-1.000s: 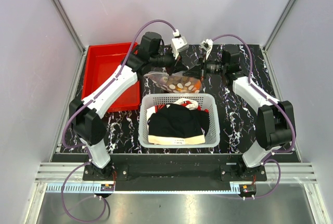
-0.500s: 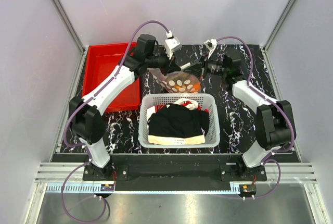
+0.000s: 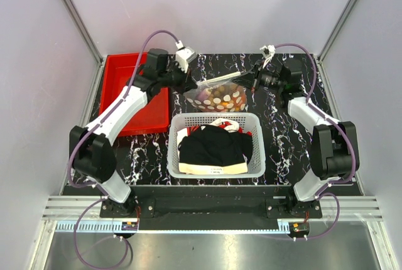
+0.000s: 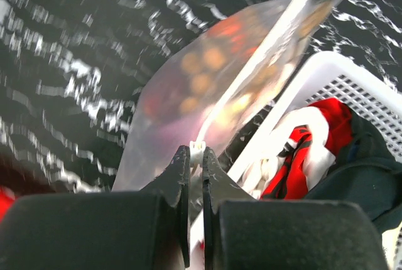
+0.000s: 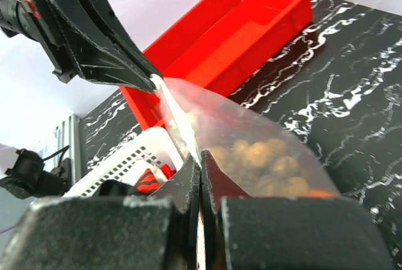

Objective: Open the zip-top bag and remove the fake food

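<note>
Top external shows me the clear crinkly plastic zip-top bag (image 3: 217, 88) held up just behind the white mesh basket (image 3: 201, 117). My left gripper (image 3: 196, 83) pinches one end of its mouth strip. My right gripper (image 3: 253, 80) pinches the other end. Both jaws are squeezed tight on it. Small tan and pale fake food (image 3: 221, 101) sits inside.

Top view: lighting is even and diffuse, from above; only soft shadows are seen beneath the white mesh basket (image 3: 173, 151). A bright glint is noted on the strip of the zip-top bag (image 3: 218, 97). Left wrist view: heavy motion blur is recorded; the table (image 4: 63, 63) veining is smeared. Right wrist view: the right gripper (image 5: 200, 163) is defocused, the red bin (image 5: 239, 31) acceptably sharp.
</note>
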Controlling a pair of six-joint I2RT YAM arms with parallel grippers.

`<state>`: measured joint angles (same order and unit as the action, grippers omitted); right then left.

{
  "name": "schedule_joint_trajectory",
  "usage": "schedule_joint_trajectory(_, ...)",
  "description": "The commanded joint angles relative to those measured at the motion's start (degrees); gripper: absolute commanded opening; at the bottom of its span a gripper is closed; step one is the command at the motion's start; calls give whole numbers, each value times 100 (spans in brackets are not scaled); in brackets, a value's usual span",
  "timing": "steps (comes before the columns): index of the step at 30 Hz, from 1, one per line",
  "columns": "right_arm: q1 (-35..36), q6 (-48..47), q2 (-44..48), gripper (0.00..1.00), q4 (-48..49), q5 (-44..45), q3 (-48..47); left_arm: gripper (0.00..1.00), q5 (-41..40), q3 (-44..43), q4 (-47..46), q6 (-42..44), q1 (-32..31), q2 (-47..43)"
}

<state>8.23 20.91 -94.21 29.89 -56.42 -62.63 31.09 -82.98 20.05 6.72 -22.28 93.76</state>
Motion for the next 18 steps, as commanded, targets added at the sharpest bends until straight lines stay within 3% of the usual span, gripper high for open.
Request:
schedule_joint_trajectory(1, -278, -78, 281, 0, 448, 307, 23, 0, -894, 317, 446, -583, 417, -366)
schedule_joint_trajectory(12, -340, -271, -62, 0, 369, 229, -258, 0, -1325, 1012, 1079, -874, 506, -955)
schedule_joint_trajectory(16, -340, -578, -159, 0, 122, -166, -346, 0, -992, 1091, 1159, -725, 506, -1227)
schedule_joint_trajectory(18, -340, -658, -237, 0, 131, -421, -381, 10, -581, 1074, 1150, -707, 506, -1307)
